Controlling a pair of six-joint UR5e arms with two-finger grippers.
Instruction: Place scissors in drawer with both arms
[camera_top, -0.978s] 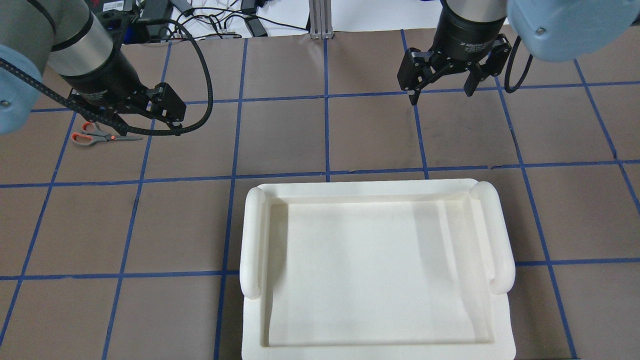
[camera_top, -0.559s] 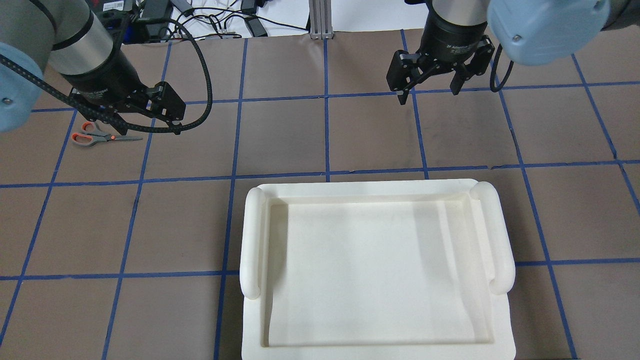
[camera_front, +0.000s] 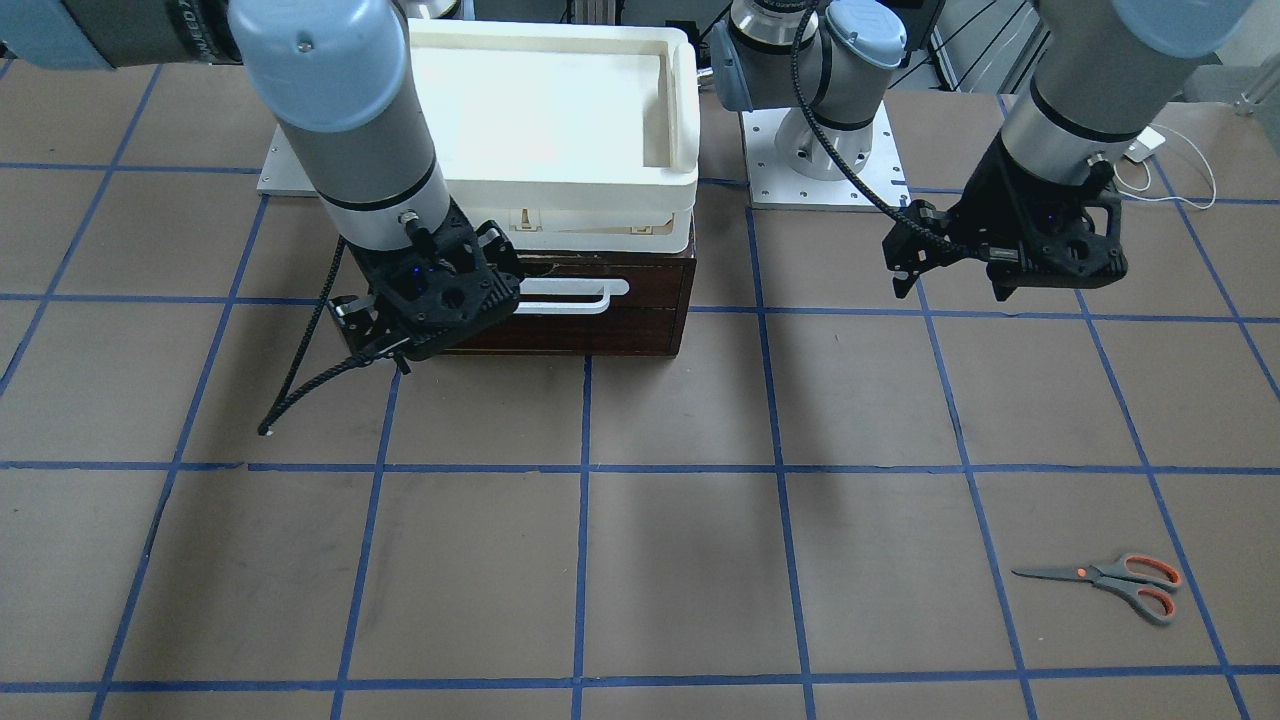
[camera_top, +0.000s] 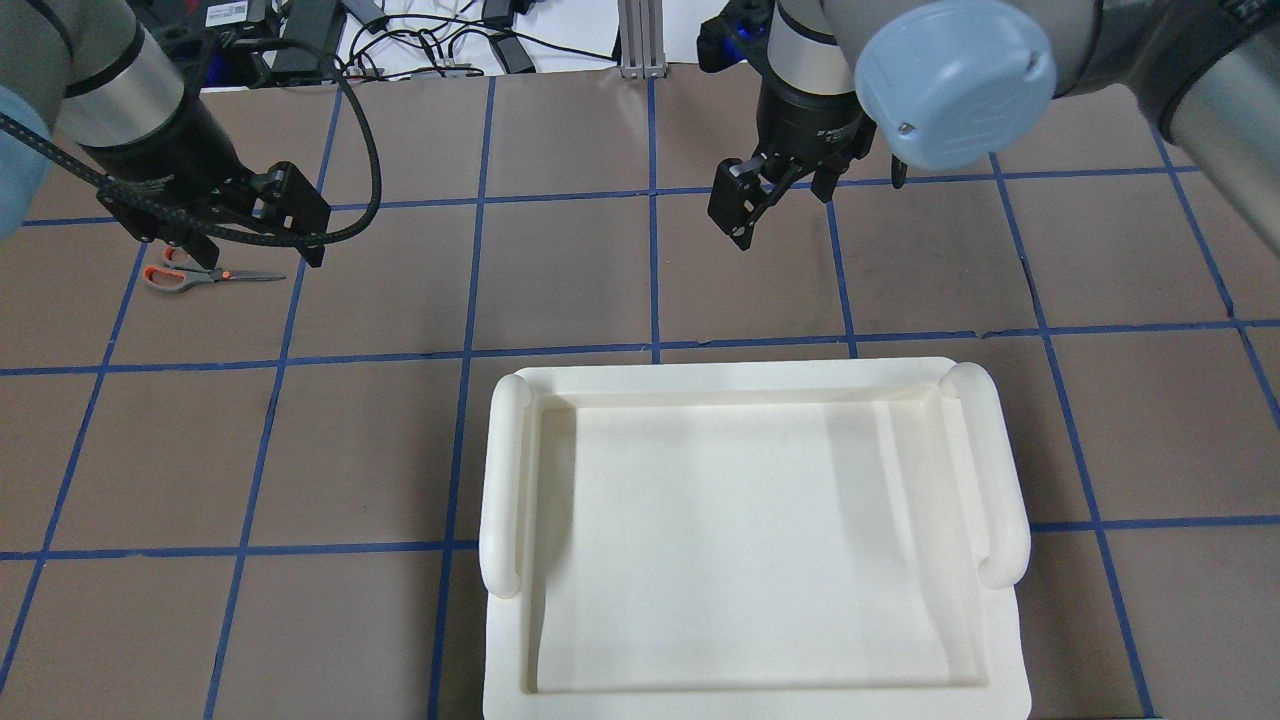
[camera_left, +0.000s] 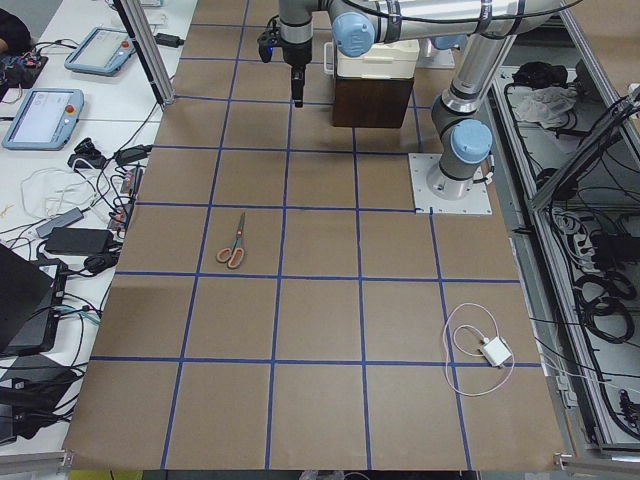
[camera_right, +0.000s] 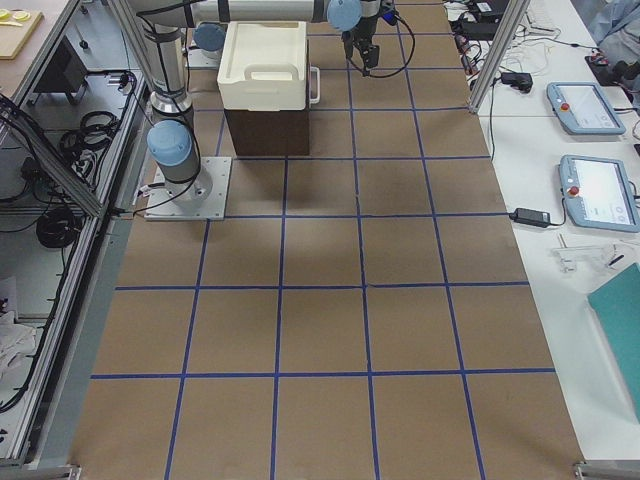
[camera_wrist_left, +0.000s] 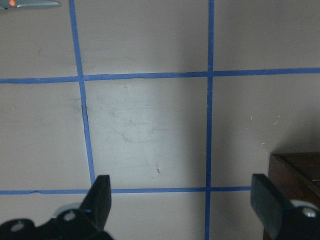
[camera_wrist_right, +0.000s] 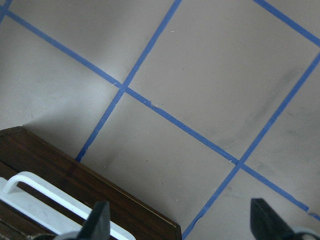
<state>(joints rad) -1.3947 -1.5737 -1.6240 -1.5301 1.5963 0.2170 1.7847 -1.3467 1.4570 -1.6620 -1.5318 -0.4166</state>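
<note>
The scissors (camera_top: 200, 274) lie flat on the brown mat at the far left, also seen in the front view (camera_front: 1105, 582) and the left-end view (camera_left: 235, 241). My left gripper (camera_top: 240, 245) hangs open and empty above the mat beside them; its wrist view (camera_wrist_left: 182, 192) shows part of the scissors and a corner of the drawer box. The drawer (camera_front: 600, 315) is shut, with its white bar handle (camera_front: 570, 296) facing outward. My right gripper (camera_front: 385, 335) is open and empty just in front of the drawer's end. Its wrist view (camera_wrist_right: 180, 215) shows the drawer front (camera_wrist_right: 75, 182) and handle (camera_wrist_right: 45, 192).
A cream plastic tray (camera_top: 505, 480) sits on top of the drawer box. Cables and power bricks (camera_top: 430, 40) and a metal post (camera_top: 635, 40) lie past the table's far edge. The arm base plates (camera_front: 820, 170) stand beside the box.
My right gripper has moved left in the overhead view, lowered and turned. My left gripper has shifted a little left. The scissors have not moved.
</note>
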